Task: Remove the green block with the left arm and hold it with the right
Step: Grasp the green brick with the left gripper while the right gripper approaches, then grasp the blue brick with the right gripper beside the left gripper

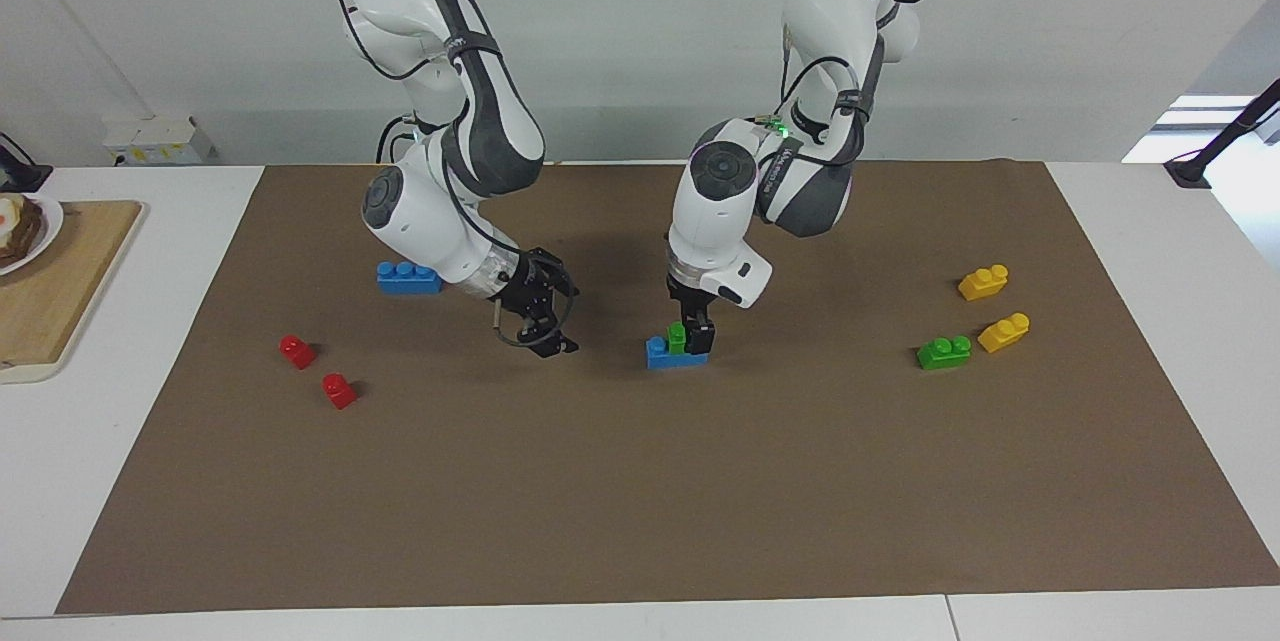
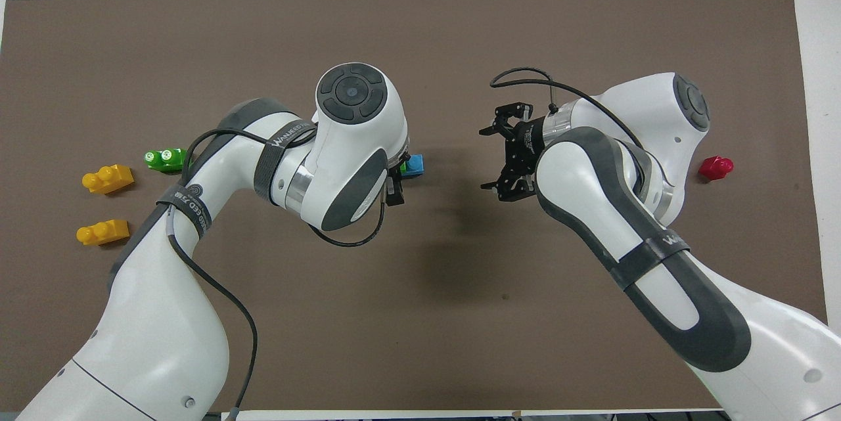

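A small green block (image 1: 677,336) sits on a blue brick (image 1: 668,355) in the middle of the brown mat. My left gripper (image 1: 697,346) is open and hovers above this green block. From overhead only a sliver of the green block (image 2: 402,169) and the blue brick's end (image 2: 414,165) show past the left wrist, with the left gripper (image 2: 395,188) beside them. My right gripper (image 1: 545,341) is open and empty, tilted low over the mat, beside the stack toward the right arm's end. It also shows in the overhead view (image 2: 490,158).
A second, loose green block (image 1: 943,352) and two yellow blocks (image 1: 983,282) (image 1: 1004,332) lie toward the left arm's end. A blue three-stud brick (image 1: 409,277) and two red blocks (image 1: 297,351) (image 1: 339,390) lie toward the right arm's end. A wooden board (image 1: 60,291) sits off the mat.
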